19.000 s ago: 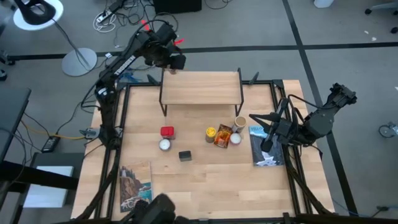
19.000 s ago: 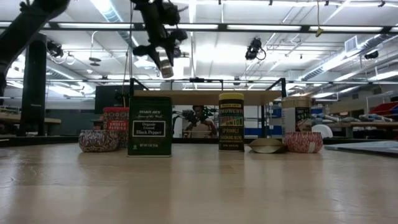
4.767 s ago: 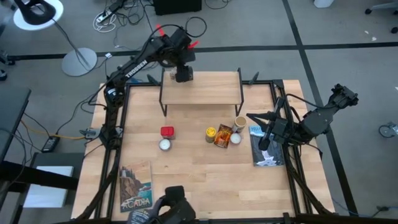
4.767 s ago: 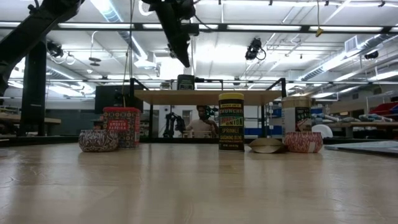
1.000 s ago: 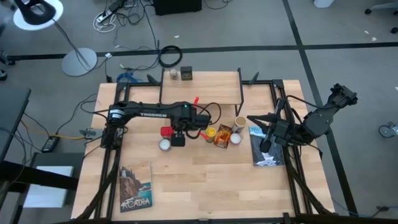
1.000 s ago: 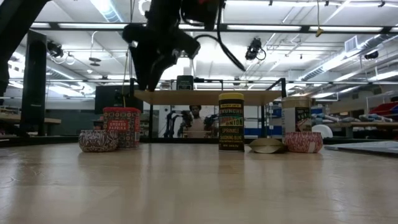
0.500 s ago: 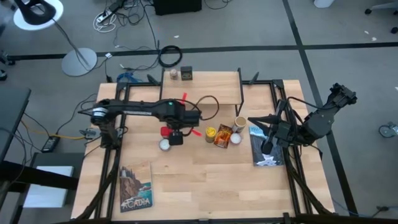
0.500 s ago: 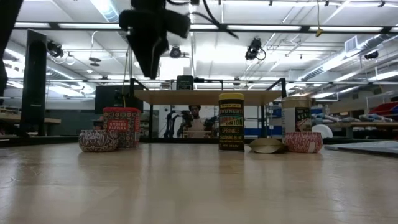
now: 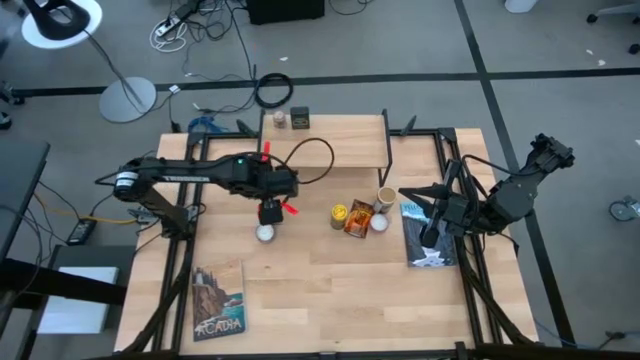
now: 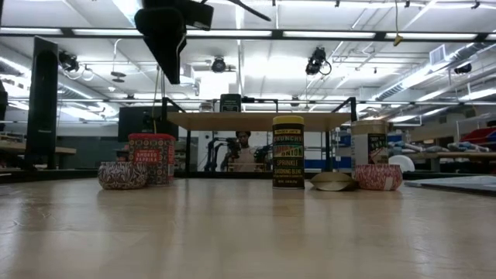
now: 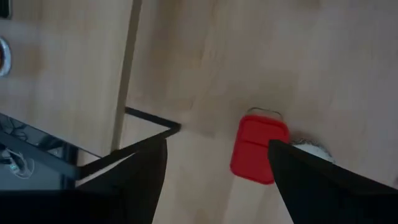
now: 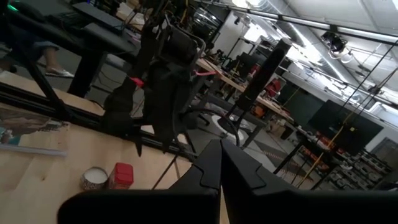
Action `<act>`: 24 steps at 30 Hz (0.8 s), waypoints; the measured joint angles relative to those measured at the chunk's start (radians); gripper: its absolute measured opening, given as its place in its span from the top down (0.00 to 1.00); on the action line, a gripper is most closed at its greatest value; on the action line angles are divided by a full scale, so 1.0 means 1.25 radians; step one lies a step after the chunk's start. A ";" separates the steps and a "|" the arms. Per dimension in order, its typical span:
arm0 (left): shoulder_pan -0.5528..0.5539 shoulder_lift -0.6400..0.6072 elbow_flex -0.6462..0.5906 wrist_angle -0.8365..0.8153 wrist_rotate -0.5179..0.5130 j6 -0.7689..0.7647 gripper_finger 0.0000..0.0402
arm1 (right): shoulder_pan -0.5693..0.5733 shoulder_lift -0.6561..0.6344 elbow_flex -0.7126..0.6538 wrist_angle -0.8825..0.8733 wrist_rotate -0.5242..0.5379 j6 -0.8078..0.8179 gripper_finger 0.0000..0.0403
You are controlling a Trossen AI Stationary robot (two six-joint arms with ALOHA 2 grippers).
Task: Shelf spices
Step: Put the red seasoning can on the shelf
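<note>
- Worktop: light wood planks, black metal frame round the edge.
- Shelf: pale plank top on thin black legs, at the far side of the worktop; long axis runs left-right in the high view.
- On the shelf's far left corner: dark tin, boxy, and a small pale-capped jar just beside it, both upright.
- Red tin: rectangular, printed label, upright on the worktop in front of the shelf's left legs; in the left wrist view its red lid shows as a rounded rectangle.
- White round disc touching or just beside the red tin, on its near side; patterned side wall in the low view.
- Cluster to the right of centre: dark yellow-lidded jar, a tall upright cylinder; orange packet, flat; tan cylindrical jar, upright; second white disc.
- Two flat picture-covered books: one at the near left corner, one at the right edge.
- Left end effector: above the red tin, pointing down, fingers spread, holding nothing; the low view shows it clear of the tin's top.
- Right end effector: parked over the right-hand book, fingers pressed together, holding nothing.
</note>
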 joint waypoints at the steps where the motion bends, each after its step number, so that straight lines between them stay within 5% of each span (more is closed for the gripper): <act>1: -0.002 0.001 0.000 0.001 0.009 -0.011 0.29 | 0.000 0.000 0.000 0.000 0.000 0.000 0.99; 9: -0.013 0.005 0.000 0.033 0.094 -0.056 0.29 | 0.000 0.000 0.000 0.001 0.000 -0.003 0.99; 24: 0.055 0.005 0.000 0.020 0.088 -0.005 0.29 | 0.000 0.000 0.000 0.006 0.000 -0.006 0.99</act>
